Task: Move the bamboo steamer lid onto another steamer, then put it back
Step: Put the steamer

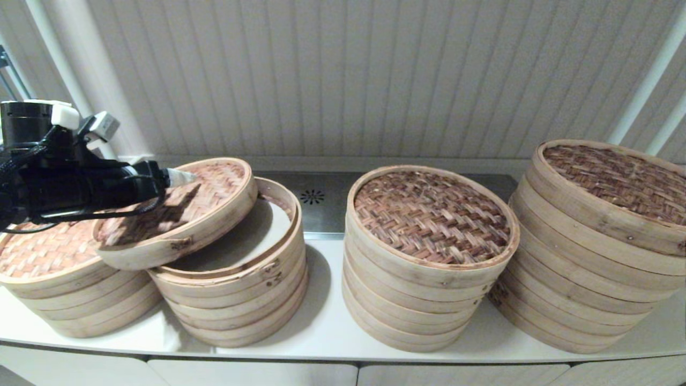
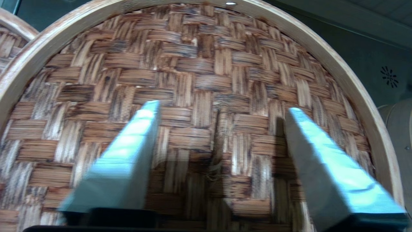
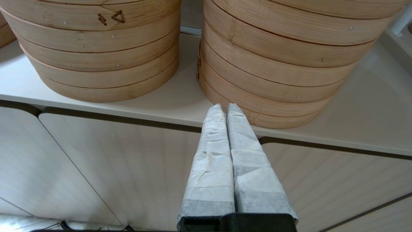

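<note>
A pale white counter (image 1: 327, 327) is seen carrying four stacks of bamboo steamers in a row. The far-left stack (image 1: 64, 289) is set just beside the second stack (image 1: 241, 300), whose top is left partly uncovered. The third stack (image 1: 423, 279) is placed mid-counter, with the tallest stack (image 1: 589, 257) stood close at far right.

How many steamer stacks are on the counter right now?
4. Far-left stack under the left arm; second stack, its lid tilted half off; centre stack; far-right stack. Nothing suggests more, though the view cuts off at both ends.
</note>
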Controlling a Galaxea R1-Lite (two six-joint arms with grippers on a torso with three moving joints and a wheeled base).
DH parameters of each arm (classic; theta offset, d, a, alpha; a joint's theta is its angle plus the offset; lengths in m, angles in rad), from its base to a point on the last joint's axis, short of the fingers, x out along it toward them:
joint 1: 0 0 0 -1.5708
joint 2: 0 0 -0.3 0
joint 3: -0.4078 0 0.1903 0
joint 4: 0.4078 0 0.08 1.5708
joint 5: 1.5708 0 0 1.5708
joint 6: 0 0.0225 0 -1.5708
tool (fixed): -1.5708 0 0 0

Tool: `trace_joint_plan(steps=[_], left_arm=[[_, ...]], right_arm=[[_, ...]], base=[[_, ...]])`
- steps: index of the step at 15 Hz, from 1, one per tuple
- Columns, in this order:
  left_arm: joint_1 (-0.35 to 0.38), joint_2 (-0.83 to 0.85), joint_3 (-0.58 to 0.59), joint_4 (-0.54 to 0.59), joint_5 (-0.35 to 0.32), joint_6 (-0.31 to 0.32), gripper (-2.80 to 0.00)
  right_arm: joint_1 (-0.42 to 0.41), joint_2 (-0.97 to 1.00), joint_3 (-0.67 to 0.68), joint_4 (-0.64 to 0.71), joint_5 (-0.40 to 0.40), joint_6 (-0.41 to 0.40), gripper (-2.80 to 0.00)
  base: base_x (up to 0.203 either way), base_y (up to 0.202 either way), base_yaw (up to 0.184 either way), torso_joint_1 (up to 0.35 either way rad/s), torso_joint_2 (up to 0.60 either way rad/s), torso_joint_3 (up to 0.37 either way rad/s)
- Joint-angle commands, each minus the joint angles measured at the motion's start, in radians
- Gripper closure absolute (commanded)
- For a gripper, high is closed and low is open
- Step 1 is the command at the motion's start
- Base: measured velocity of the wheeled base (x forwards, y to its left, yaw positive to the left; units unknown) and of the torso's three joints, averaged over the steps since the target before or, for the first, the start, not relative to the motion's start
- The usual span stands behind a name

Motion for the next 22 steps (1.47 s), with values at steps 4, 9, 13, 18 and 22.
trace_joint_plan(steps=[4, 9, 13, 18, 22], left_arm=[[0.0, 0.004, 0.024, -0.003, 0.002, 0.0, 0.0], [0.0, 0.001, 0.056, -0.053, 0.005, 0.003, 0.0], [0.0, 0.005, 0.069, -0.103, 0.008, 0.002, 0.0], [-0.001, -0.025, 0.045, -0.09, 0.009, 0.001, 0.0], [-0.002, -0.046, 0.042, -0.087, 0.009, 0.002, 0.0]], right_arm=[[0.001, -0.005, 0.0, 0.001, 0.002, -0.002, 0.0], [0.001, -0.005, 0.0, 0.001, 0.002, -0.002, 0.0], [0.001, -0.005, 0.0, 0.001, 0.002, -0.002, 0.0], [0.001, -0.005, 0.0, 0.003, 0.002, -0.002, 0.0], [0.001, -0.005, 0.0, 0.003, 0.002, -0.002, 0.0]], base=[[0.0, 0.0, 0.0, 0.0, 0.0, 0.0], [0.0, 0.0, 0.0, 0.0, 0.0, 0.0], [0.0, 0.0, 0.0, 0.0, 0.0, 0.0], [0.0, 0.0, 0.0, 0.0, 0.0, 0.0], [0.0, 0.0, 0.0, 0.0, 0.0, 0.0]])
